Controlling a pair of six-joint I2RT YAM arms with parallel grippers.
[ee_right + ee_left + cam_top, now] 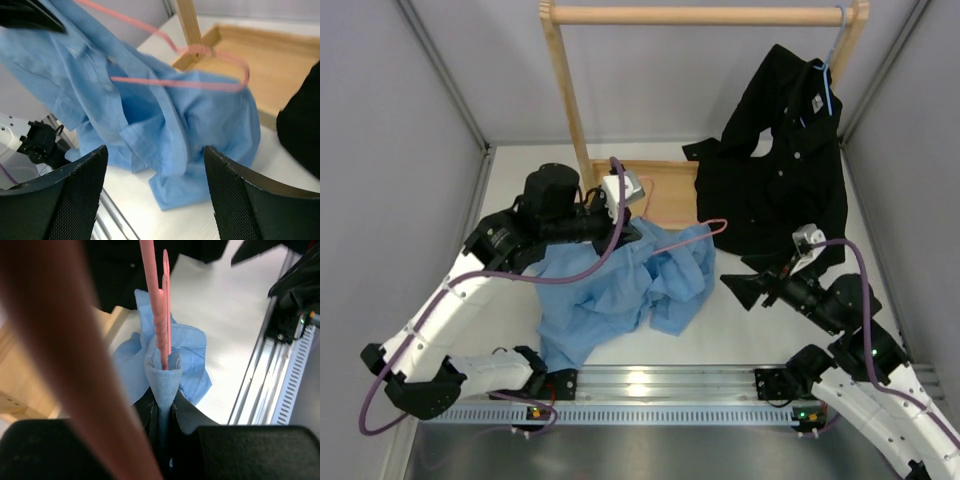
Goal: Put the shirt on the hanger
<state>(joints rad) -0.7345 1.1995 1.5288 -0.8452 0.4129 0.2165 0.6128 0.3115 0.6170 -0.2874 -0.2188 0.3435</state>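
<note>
The light blue shirt lies bunched on the table, with its upper part lifted. My left gripper is shut on a fold of the shirt, and the pink hanger's wire runs out of that same fold. The hanger sticks out to the right above the shirt. In the right wrist view the hanger crosses over the shirt. My right gripper is open and empty, just right of the shirt, its fingers pointing at it.
A black shirt hangs on a thin light blue hanger from a wooden rack's rod at the back right. The rack's post and its wooden base tray stand behind the shirt. A metal rail runs along the near edge.
</note>
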